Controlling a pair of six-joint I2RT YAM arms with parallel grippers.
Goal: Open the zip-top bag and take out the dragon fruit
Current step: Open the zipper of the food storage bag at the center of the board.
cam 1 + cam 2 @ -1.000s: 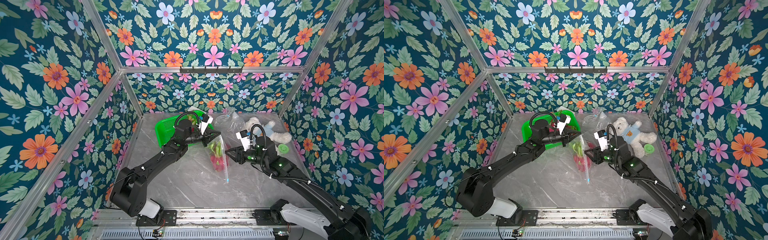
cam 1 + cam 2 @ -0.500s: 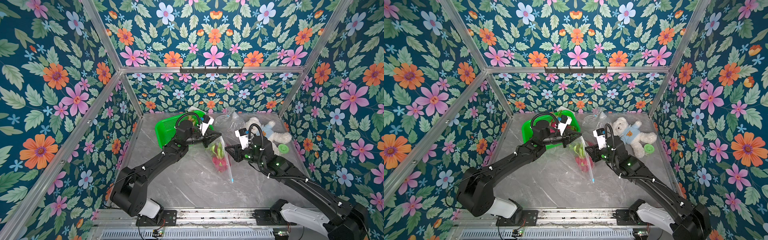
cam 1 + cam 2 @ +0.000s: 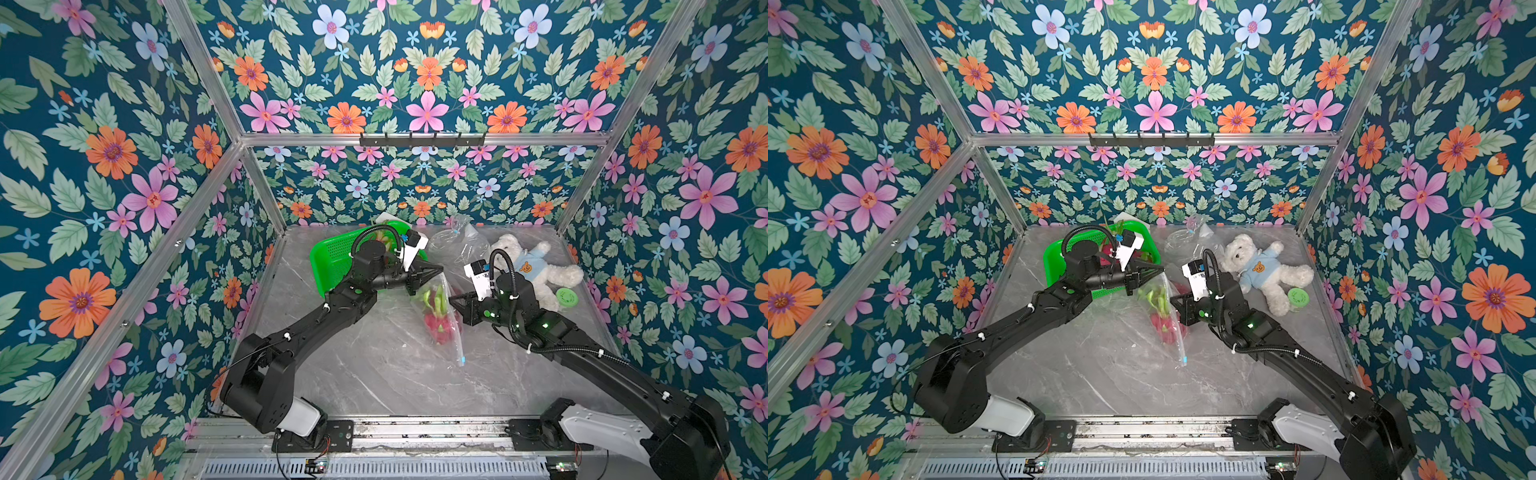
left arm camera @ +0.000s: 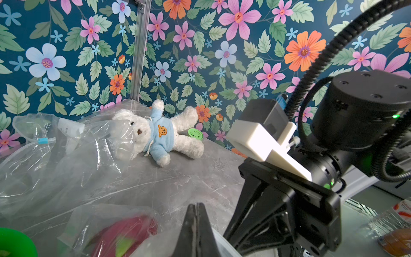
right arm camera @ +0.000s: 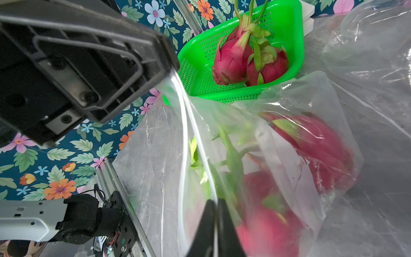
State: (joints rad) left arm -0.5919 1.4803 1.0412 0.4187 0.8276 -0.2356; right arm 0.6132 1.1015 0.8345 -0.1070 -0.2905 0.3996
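Dragon fruit (image 3: 436, 326) sits inside the zip-top bag (image 3: 454, 343), whose rim the left gripper (image 3: 437, 271) and the right gripper (image 3: 454, 300) each pinch with jaws closed, beside the green basket (image 3: 328, 262).

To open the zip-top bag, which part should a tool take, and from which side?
Probably the stiff zip strip at the zip-top bag's raised mouth, one lip per tool, from opposite sides: the film is slack and the dragon fruit inside weigh it down. The left tool and right tool are shut there.
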